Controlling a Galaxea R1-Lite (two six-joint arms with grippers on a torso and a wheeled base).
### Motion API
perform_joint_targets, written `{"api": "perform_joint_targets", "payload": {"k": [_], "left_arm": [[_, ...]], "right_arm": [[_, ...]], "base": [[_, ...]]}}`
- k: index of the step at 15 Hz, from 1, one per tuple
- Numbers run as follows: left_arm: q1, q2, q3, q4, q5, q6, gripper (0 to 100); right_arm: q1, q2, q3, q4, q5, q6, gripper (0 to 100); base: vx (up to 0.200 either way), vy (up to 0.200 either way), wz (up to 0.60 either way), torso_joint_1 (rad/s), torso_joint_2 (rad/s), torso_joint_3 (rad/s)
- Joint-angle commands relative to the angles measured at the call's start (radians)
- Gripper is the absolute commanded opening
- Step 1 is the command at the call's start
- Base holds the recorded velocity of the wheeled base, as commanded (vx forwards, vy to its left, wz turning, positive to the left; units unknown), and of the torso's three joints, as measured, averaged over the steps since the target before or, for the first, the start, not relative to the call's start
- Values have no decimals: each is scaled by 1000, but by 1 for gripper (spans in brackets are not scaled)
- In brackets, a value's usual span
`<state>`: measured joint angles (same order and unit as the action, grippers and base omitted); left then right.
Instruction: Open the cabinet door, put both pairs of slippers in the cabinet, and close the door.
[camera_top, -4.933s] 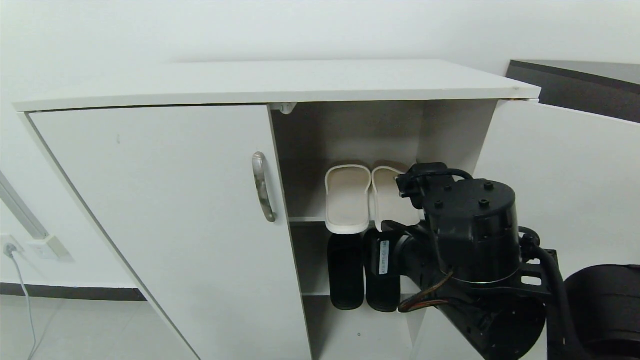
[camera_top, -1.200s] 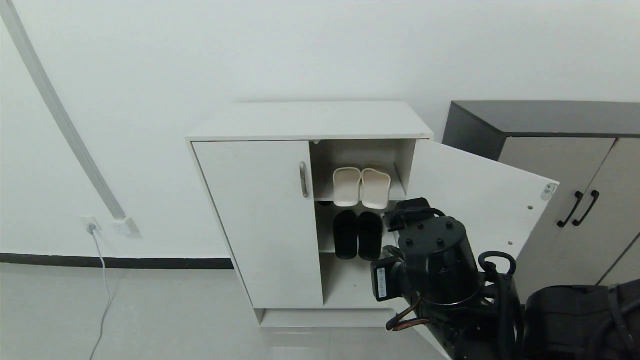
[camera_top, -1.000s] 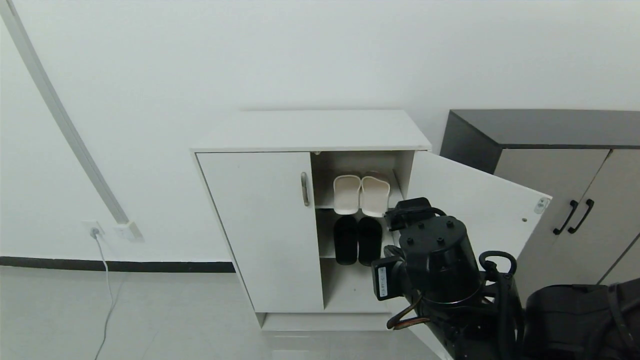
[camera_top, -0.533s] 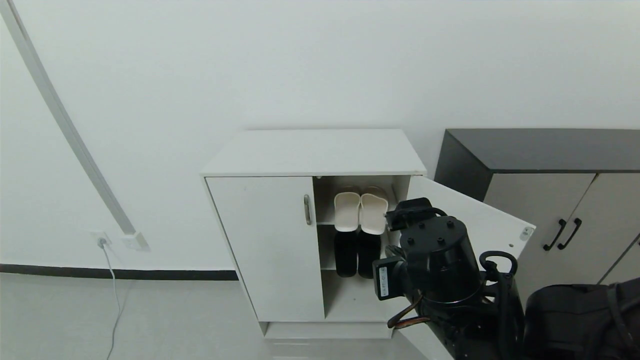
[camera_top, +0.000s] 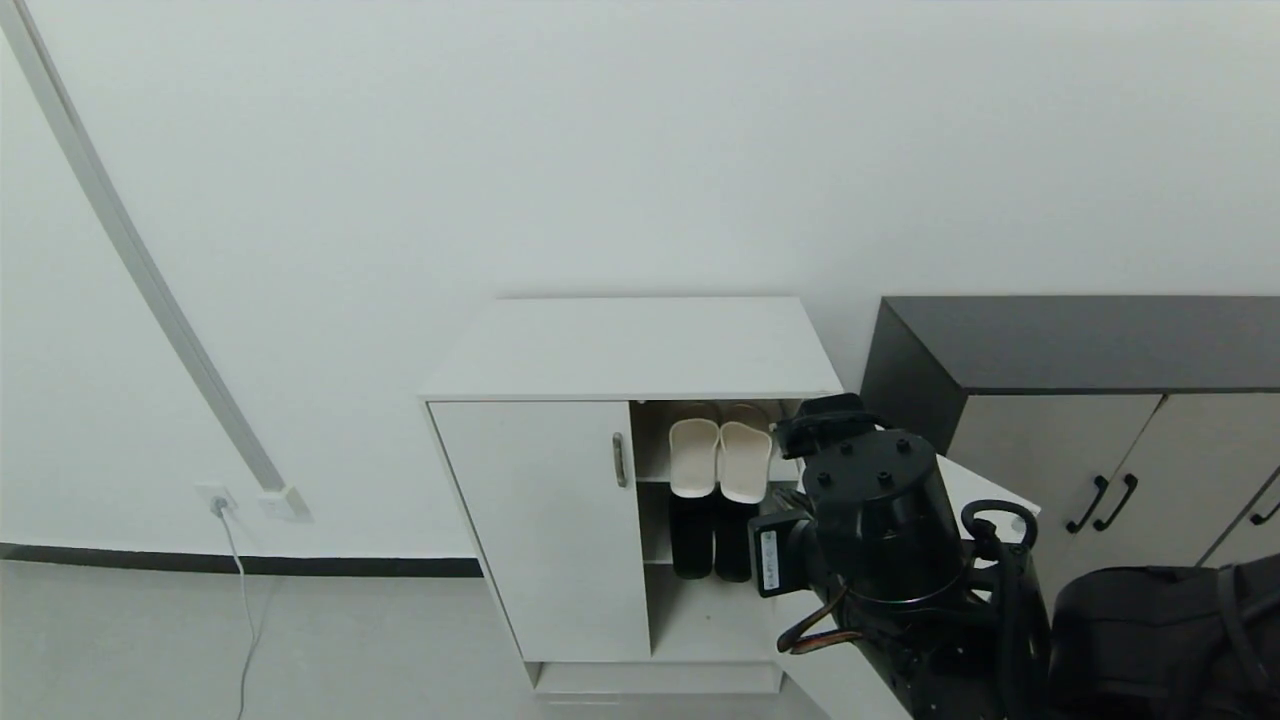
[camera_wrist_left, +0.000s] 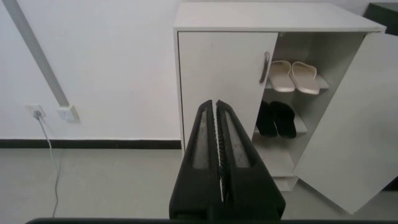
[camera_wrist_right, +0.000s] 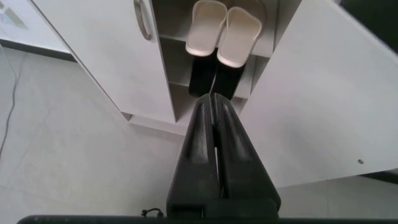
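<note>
The white cabinet stands against the wall with its left door shut and its right door swung open. Inside, white slippers lie on the upper shelf and black slippers on the shelf below. My left gripper is shut and empty, well back from the cabinet, pointing at the shut left door. My right gripper is shut and empty too, pointing at the black slippers beneath the white slippers, with the open door beside it.
A dark grey cabinet with black handles stands right of the white one, just behind the open door. A wall socket with a hanging cable and a slanted wall conduit are at the left. Bare tiled floor lies before the cabinet.
The head view has drawn back, so the cabinet looks smaller and farther off. My right arm, close to the black slippers 4.9 s ago, is now outside the cabinet. Both pairs stay on their shelves.
</note>
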<state>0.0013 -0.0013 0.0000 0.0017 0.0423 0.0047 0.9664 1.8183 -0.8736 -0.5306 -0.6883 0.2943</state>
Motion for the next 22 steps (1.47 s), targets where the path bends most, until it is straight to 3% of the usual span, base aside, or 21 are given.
{"api": "perform_joint_targets", "payload": {"k": [1, 7, 13, 20, 22], "left_arm": [[0, 1, 0, 0, 1, 0, 0], [0, 1, 0, 0, 1, 0, 0], [0, 1, 0, 0, 1, 0, 0], [0, 1, 0, 0, 1, 0, 0], [0, 1, 0, 0, 1, 1, 0]], "right_arm": [[0, -2, 1, 0, 0, 0, 0], [-29, 1, 21, -31, 3, -14, 0], [-31, 4, 35, -32, 7, -18, 0], [-49, 6, 38, -34, 33, -17, 0], [-71, 18, 36, -38, 39, -18, 0]], "base": [[0, 0, 0, 203, -452, -246], [0, 0, 0, 176, -386, -213], [0, 0, 0, 19, -42, -20], [0, 0, -600, 3, -2, 2], [0, 0, 0, 0, 0, 0]]}}
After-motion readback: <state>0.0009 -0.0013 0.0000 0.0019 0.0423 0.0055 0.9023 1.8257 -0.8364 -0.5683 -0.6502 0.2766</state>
